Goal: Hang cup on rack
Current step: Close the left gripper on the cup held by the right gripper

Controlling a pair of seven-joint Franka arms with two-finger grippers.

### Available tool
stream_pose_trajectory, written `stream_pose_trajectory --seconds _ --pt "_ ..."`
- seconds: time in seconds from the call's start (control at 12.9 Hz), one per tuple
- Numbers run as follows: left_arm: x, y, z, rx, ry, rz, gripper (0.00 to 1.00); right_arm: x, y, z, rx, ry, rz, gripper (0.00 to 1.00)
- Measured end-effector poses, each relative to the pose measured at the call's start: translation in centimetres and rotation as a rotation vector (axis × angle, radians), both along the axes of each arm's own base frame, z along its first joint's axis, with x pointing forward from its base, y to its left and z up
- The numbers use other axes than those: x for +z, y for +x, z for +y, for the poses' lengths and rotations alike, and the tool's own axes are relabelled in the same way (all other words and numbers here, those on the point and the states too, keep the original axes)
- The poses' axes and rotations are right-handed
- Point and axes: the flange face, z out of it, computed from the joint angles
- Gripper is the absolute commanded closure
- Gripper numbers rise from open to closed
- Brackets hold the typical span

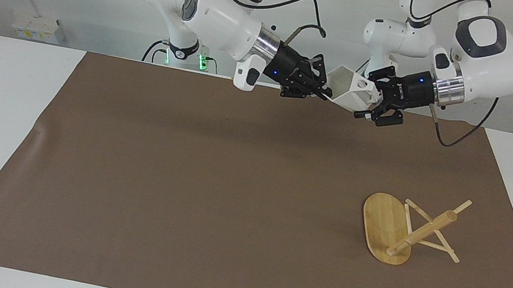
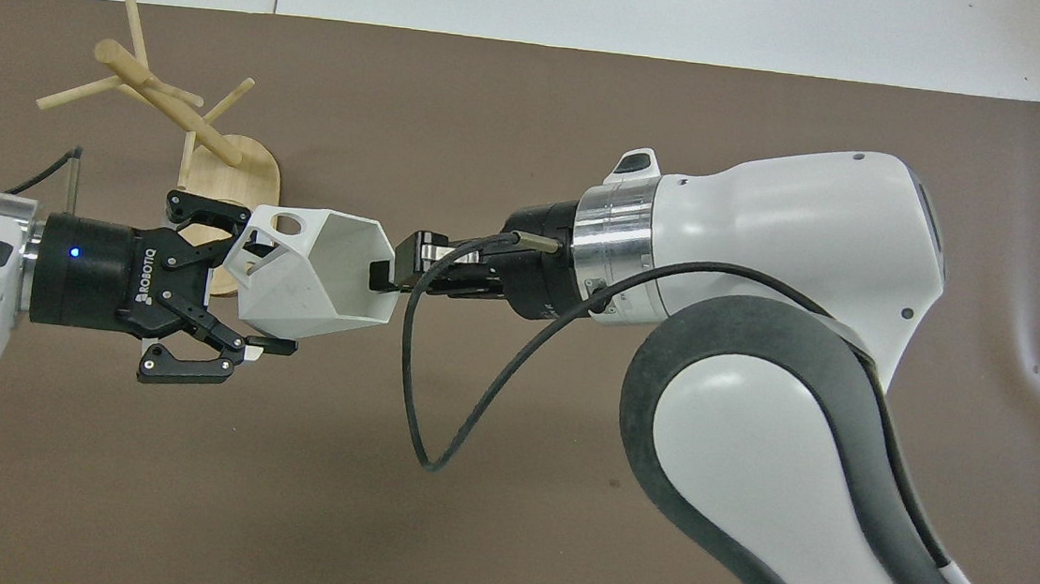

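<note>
The white faceted cup (image 1: 349,94) hangs in the air over the robots' edge of the brown mat, lying sideways. It also shows in the overhead view (image 2: 315,269). My right gripper (image 1: 324,94) is shut on the cup's rim (image 2: 385,273). My left gripper (image 1: 366,96) is open, its fingers (image 2: 266,343) astride the cup's handle end, one on each side. The bamboo rack (image 1: 423,231) stands on the mat toward the left arm's end, farther from the robots than the cup. Its post slants and its pegs (image 2: 169,106) are bare.
The brown mat (image 1: 176,177) covers most of the white table. The right arm's black cable (image 2: 435,398) loops below its wrist. The rack's oval base (image 2: 244,169) lies just past the left gripper in the overhead view.
</note>
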Motion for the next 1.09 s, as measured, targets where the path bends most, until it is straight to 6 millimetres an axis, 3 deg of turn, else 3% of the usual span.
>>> stream_pose_trajectory --seconds 0.54,0.78,0.85,0.93,1.09 --pt "-0.01 0.00 -0.02 0.000 0.000 0.000 1.00 0.00 0.01 -0.01 0.000 0.000 0.000 1.00" --pt "0.00 -0.01 -0.03 0.000 0.000 0.000 1.00 0.00 0.01 -0.02 0.000 0.000 0.000 0.68" --pt "0.03 -0.03 -0.07 -0.001 0.000 -0.001 1.00 0.01 0.02 -0.02 -0.001 0.000 0.000 0.40" --pt "0.11 -0.10 -0.21 -0.003 0.000 -0.002 1.00 0.03 0.03 -0.04 -0.002 0.000 -0.001 0.00" --pt "0.24 -0.21 -0.36 -0.006 0.000 -0.005 1.00 0.04 0.04 -0.04 -0.003 0.000 0.000 0.00"
